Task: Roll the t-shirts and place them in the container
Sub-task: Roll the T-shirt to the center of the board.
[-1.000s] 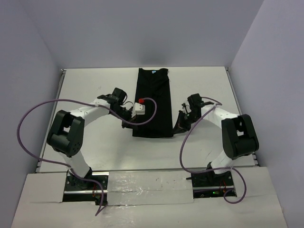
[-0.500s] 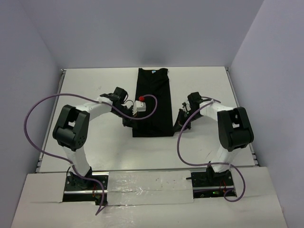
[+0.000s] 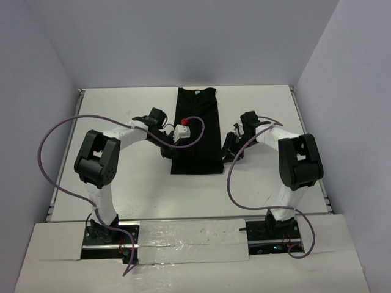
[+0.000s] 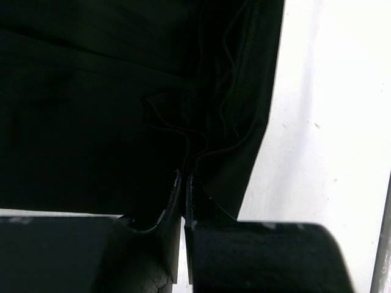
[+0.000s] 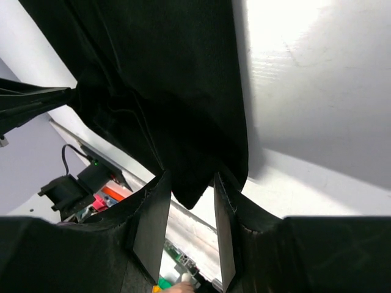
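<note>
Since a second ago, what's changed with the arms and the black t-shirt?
The left gripper and right gripper both moved away from the arm bases, toward the collar, taking the near hem of the t-shirt slightly that way. The right gripper has opened, and the hem corner hangs loose between its jaws. The left gripper is still nearly closed on the hem. The collar end stayed flat on the table.
</note>
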Tool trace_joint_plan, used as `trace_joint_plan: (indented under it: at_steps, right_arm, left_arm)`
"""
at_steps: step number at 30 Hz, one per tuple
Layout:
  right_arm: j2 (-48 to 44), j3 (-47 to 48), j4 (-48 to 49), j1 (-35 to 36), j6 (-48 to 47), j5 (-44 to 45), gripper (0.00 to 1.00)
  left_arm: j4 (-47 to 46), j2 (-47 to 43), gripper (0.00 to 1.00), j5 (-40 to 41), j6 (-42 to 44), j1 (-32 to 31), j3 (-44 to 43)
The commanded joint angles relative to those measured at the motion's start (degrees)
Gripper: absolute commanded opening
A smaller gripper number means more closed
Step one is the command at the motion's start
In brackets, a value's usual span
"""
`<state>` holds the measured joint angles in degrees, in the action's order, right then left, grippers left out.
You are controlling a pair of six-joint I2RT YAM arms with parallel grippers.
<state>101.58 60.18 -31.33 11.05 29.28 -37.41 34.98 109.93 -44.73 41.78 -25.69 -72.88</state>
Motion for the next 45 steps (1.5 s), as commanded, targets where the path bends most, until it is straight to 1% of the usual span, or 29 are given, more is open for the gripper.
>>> trace_joint_plan:
  at_steps: [1, 6, 8, 10, 11, 12, 13, 14, 15, 16, 17, 18, 20, 23, 24, 26, 28, 29, 30, 33, 35, 37, 38, 39, 40, 41, 42, 43, 45]
  right_arm:
    - [-1.64, 4.41, 0.39, -1.64, 0.17, 2.07, 0.43]
    - [-6.82, 10.20, -1.36, -2.17, -3.34, 7.08, 0.45]
    - [-8.41, 10.83, -1.45, -2.00, -5.62, 8.49, 0.45]
    - [-11.38, 9.87, -1.01, -1.38, -7.03, 9.72, 0.43]
    - [-12.36, 9.17, -0.49, 0.19, -8.52, 10.24, 0.40]
    - [-13.07, 7.25, -0.05, 1.42, -9.41, 10.08, 0.32]
    - [-14.03, 6.19, 0.22, 3.00, -10.11, 10.16, 0.27]
    - [-14.13, 5.22, 0.74, 6.67, -10.55, 10.51, 0.22]
    - [-14.04, 3.21, 2.40, 8.53, -10.30, 10.69, 0.12]
    - [-13.43, 2.32, 3.46, 10.20, -9.77, 10.78, 0.08]
    - [-12.73, 1.79, 5.56, 13.27, -8.03, 10.95, 0.06]
    - [-11.85, 1.52, 6.45, 14.43, -7.22, 11.13, 0.02]
    - [-8.61, 2.30, 8.46, 16.19, -5.12, 11.74, 0.00]
    - [-4.92, 1.87, 12.68, 17.08, -1.77, 10.52, 0.00]
    - [-3.94, 1.95, 12.87, 17.08, -1.42, 11.47, 0.00]
    - [-1.23, 2.39, 12.18, 17.08, -1.50, 13.14, 0.00]
    - [0.19, 2.57, 11.73, 16.99, -1.59, 16.12, 0.00]
    - [0.89, 3.27, 10.25, 16.99, -1.68, 17.01, 0.00]
    - [2.21, 3.53, 9.63, 17.08, -1.94, 17.80, 0.00]
    - [2.66, 3.72, 9.44, 16.99, -2.47, 18.34, 0.00]
    - [0.30, 2.93, 11.37, 16.99, -2.56, 17.99, 0.00]
    - [-2.68, 2.57, 12.08, 16.47, -2.64, 17.90, 0.01]
    - [-3.66, 2.74, 12.00, 16.11, -2.56, 18.07, 0.03]
    - [-4.54, 2.66, 11.91, 15.59, -2.47, 18.16, 0.04]
    - [-6.46, 2.40, 11.91, 15.15, -2.30, 18.07, 0.06]
    - [-7.44, 1.61, 11.91, 13.84, -2.12, 17.99, 0.09]
    - [-8.41, 1.08, 11.91, 13.30, -2.21, 17.64, 0.11]
    - [-10.68, -0.32, 11.91, 12.86, -2.47, 17.63, 0.13]
    - [-13.15, -1.73, 11.91, 12.25, -3.08, 18.51, 0.18]
  left_arm:
    - [1.66, 2.21, 0.11, -0.53, -1.79, 0.82, -3.58]
    - [1.23, 1.78, 0.11, -1.15, -1.97, 1.17, -3.32]
    - [1.49, 1.60, 0.11, -1.32, -1.96, 1.26, -3.14]
    - [2.02, 1.60, 0.12, -1.41, -1.44, 1.43, -3.06]
    - [2.37, 1.60, 0.12, -1.24, -1.35, 1.52, -2.97]
    - [2.37, 1.52, 0.13, -1.06, -1.35, 1.52, -2.71]
    - [2.46, 1.52, 0.14, -0.89, -1.35, 1.61, -2.70]
    - [2.37, 1.52, 0.17, -0.62, -1.44, 1.61, -2.62]
    - [2.20, 1.43, 0.21, -0.27, -1.79, 1.61, -2.70]
    - [2.02, 1.60, 0.26, -0.01, -2.31, 1.61, -2.79]
    - [1.76, 1.52, 0.35, 0.25, -2.93, 1.61, -2.97]
    - [1.50, 1.60, 0.38, 0.95, -4.32, 1.70, -3.49]
    - [0.88, 1.43, 0.45, 1.84, -6.44, 1.87, -3.76]
    - [1.05, 0.73, 0.55, 3.15, -8.11, 2.31, -4.11]
    - [0.88, 0.38, 0.57, 3.94, -9.25, 2.40, -4.20]
    - [0.18, -0.15, 0.60, 6.75, -10.83, 2.58, -4.29]
    - [-1.05, -0.77, 0.62, 9.30, -14.61, 2.67, -4.72]
    - [-1.67, -1.03, 0.64, 11.83, -15.67, 2.67, -5.16]
    - [-2.02, -1.12, 0.64, 13.25, -17.76, 2.67, -6.21]
    - [-2.64, -2.17, 0.65, 17.91, -19.97, 2.67, -9.63]
    - [-2.55, -4.45, 0.65, 18.19, -19.02, 2.58, -11.49]
    - [-2.02, -8.40, 0.64, 16.79, -14.73, 1.62, -12.20]
    - [-1.76, -10.07, 0.64, 16.00, -12.36, -0.48, -11.41]
    - [-2.02, -14.26, 0.63, 15.38, -6.68, -1.98, -7.75]
    - [-2.63, -16.65, 0.63, 15.64, -3.58, -3.99, -4.76]
    - [-3.60, -19.03, 0.62, 16.16, -0.85, -8.54, -1.51]
    - [-5.52, -23.75, 0.62, 17.30, 4.57, -10.85, 6.10]
    - [-6.84, -25.97, 0.62, 17.92, 6.80, -15.31, 10.09]
    - [-11.22, -30.01, 0.64, 19.06, 11.19, -18.15, 19.30]
